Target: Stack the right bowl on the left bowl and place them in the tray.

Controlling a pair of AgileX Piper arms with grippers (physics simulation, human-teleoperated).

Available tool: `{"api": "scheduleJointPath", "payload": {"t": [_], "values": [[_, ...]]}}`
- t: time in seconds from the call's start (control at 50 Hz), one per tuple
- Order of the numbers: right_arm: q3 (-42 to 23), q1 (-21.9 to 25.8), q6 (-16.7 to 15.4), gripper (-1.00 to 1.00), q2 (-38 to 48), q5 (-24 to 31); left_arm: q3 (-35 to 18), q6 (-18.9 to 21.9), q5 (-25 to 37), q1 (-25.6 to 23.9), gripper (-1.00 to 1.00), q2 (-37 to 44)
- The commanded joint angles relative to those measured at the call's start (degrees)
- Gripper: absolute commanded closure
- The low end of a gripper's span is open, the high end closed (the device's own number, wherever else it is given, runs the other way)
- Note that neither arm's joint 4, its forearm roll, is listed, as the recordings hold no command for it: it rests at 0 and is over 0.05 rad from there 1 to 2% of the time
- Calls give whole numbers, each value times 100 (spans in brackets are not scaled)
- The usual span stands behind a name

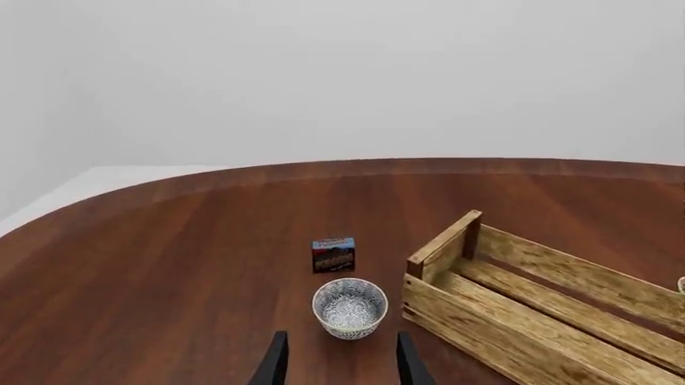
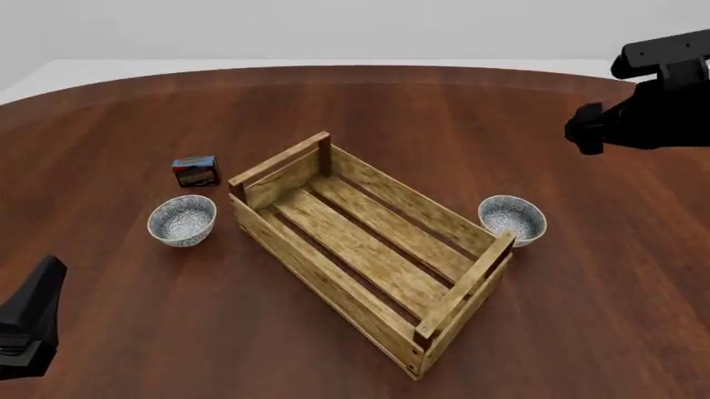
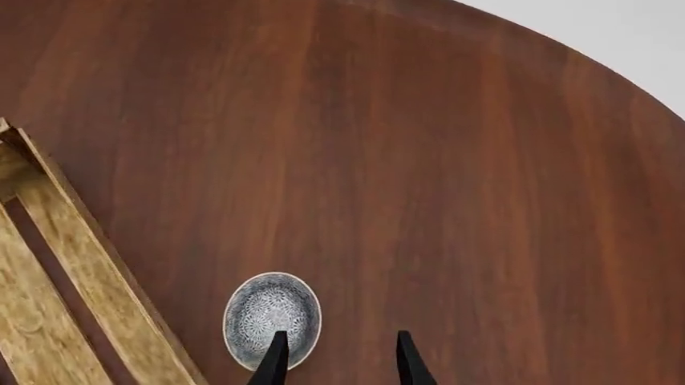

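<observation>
- A dark reddish wood table (image 2: 444, 108) with a rounded far edge, pale plain wall behind.
- The tray (image 2: 291, 249) lies diagonally mid-table; the left bowl (image 2: 182, 220) sits apart on its left (a small dark box (image 2: 194, 171) just beyond), the right bowl (image 2: 513, 219) just beside its right end rail.
- Left gripper (image 1: 340, 362) and right gripper (image 3: 338, 361) both spread, holding nothing, each above bare wood near its bowl.

Small dark box (image 2: 195, 171) with a printed face, upright on reddish-brown wooden table (image 2: 466, 116)
</observation>
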Motion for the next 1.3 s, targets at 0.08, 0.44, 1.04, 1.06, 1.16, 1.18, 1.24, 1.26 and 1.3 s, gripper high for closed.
{"api": "scheduleJointPath", "payload": {"t": [0.08,0.44,1.04,1.06,1.16,1.18,1.24,1.26,1.3], "values": [[-244,2,-105,-100,607,119,19,-26,43,8,-100,-1],[-210,18,-145,-100,1310,-83,32,-84,13,-39,-100,-2],[-77,118,92,-100,2441,-808,84,-125,7,-14,-100,-2],[-67,108,79,-100,2468,-837,85,-127,9,-16,-100,-2],[-11,121,115,-100,2595,-931,88,-127,16,-3,-100,-2],[-1,117,111,-100,2617,-948,88,-126,15,1,-100,-2],[28,114,107,-100,2675,-997,89,-128,12,-1,-100,-2],[36,120,122,-100,2681,-1002,89,-131,14,-10,-100,-2],[59,128,134,-100,2712,-1032,90,-115,17,-7,-100,-2]]}}
